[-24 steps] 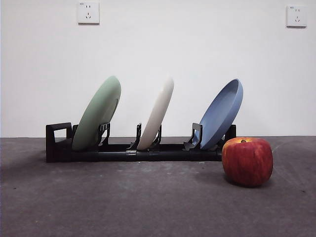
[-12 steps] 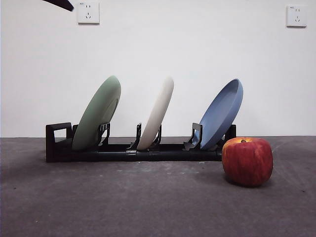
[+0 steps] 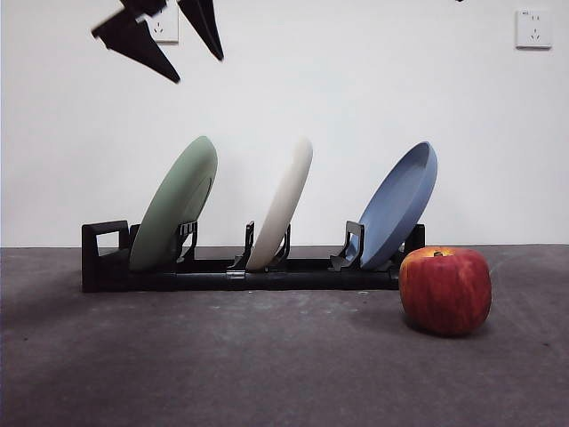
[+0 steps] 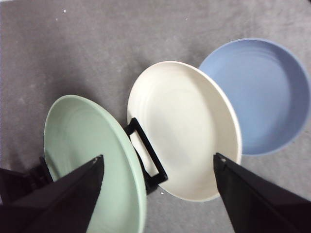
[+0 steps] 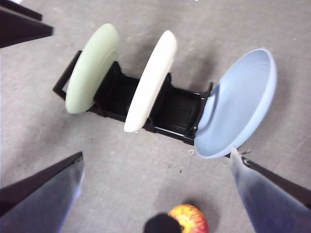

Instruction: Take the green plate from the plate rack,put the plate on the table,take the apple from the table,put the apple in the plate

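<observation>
Our left gripper (image 3: 173, 40) has just come into the front view, high above the pale mint-green matte plate (image 3: 174, 216); a second ago nothing dark showed there, and half a second ago only a tip. Its black jaws stand spread wide. From its wrist, the green plate's rim lies below and between them.

The green plate leans untouched in the end slot of the long black slotted plate rack (image 3: 240, 271), by the looped handle, with the cream-white plate (image 3: 283, 205) and the blue plate (image 3: 398, 206) in the slots beyond. The round red apple (image 3: 445, 291) rests on the dark grey mottled table (image 3: 267, 365), just in front of the rack's blue-plate end.

Our right gripper (image 5: 155, 194) hangs high, jaws wide apart, over the apple.

We judge the reach for the green plate has begun; nothing is grasped yet.
</observation>
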Motion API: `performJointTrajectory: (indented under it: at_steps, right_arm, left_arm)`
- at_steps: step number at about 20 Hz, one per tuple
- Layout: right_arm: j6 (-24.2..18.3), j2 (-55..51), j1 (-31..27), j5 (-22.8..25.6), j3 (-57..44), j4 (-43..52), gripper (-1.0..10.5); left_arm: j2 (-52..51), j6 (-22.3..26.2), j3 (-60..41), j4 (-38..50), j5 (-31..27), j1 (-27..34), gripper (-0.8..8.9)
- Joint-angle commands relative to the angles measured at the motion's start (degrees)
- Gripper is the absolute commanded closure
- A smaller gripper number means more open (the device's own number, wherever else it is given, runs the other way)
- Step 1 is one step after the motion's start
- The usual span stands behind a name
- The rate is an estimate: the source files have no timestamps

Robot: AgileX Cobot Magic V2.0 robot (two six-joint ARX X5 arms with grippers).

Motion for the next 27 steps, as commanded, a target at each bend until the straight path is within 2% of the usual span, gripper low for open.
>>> performJointTrajectory:
  at_steps: [1, 11, 12, 15, 24, 27]
  right_arm:
    - [-0.31, 0.26, 0.02, 1.05, 0.26, 0.09, 4.4]
    - [-0.63, 0.26, 0.02, 1.81, 0.26, -1.53, 4.4]
    - [-0.70, 0.26, 0.00, 2.14, 0.26, -1.62, 4.4]
    - [-0.70, 0.26, 0.00, 2.56, 0.26, -1.62, 4.4]
    - [-0.68, 0.26, 0.00, 2.58, 0.26, -1.57, 4.4]
    - [-0.68, 0.26, 0.00, 2.58, 0.26, -1.55, 4.4]
  left_arm:
    - [4.26, 0.85, 2.49, -1.07, -1.38, -0.13, 4.38]
    - [12.11, 0.17, 2.49, -1.95, -1.11, 0.57, 4.45]
    - [12.11, 0.17, 2.49, -1.84, -1.09, 0.57, 4.95]
    - [12.11, 0.22, 2.49, -2.34, -1.09, 0.61, 8.36]
    - [11.87, 0.17, 3.02, -2.58, -0.61, 0.76, 8.21]
    - [11.87, 0.20, 8.90, -4.76, 0.98, 0.20, 8.21]
